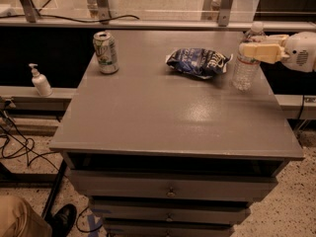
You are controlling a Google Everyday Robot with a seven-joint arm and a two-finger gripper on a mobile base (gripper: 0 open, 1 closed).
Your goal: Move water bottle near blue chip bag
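Standing upright near the far right corner of the counter (163, 117), the water bottle (243, 70) is a clear ribbed bottle with a white cap and a label band around its upper half. Its base is low at the counter top, close to the right edge. I cannot tell if it really rests on the surface or is just above it.

The gripper (245, 48) comes in from the right side, over the right edge of the counter. Its cream-coloured fingers (260, 51) are opening around the shoulder of the bottle, just under the cap. One finger crosses in front of the bottle and the other one is hidden behind it. The white rounded body of the arm (303, 51) stays outside the counter, beyond the right edge.

The blue chip bag (197, 62) lies flat and crumpled on the far half of the counter, a little right of the middle. It is just beside the bottle, on the bottle's left, with a narrow strip of bare counter between them.

A green and white soda can (105, 52) stands upright near the far left corner, well apart from the bag and the bottle.

Off the counter, a small white pump bottle (39, 80) stands on a ledge past the left edge. Drawers (170, 191) are seen below the front edge. A dark shoe (61, 221) is on the floor at the lower left.
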